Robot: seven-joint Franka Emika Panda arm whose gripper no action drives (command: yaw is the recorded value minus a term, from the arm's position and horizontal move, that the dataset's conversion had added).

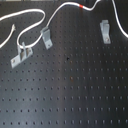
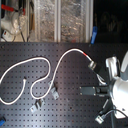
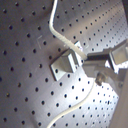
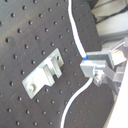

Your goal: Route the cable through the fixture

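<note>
Gripper [image 4: 95, 67] clamps cable [image 4: 75, 32]; cord's long axis runs through fingers. Fixture [image 4: 45, 75] lies just beside, apart, probably unthreaded.

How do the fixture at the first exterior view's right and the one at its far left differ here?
The right fixture stands alone on the bare pegboard, with the cable passing clear of it; the left fixture sits close beside a loop of the cable. In the first exterior view the right fixture looks short and upright, while the left fixture appears longer and lies at a slant. Both are grey metal brackets, and neither plainly has the cable threaded through.
</note>
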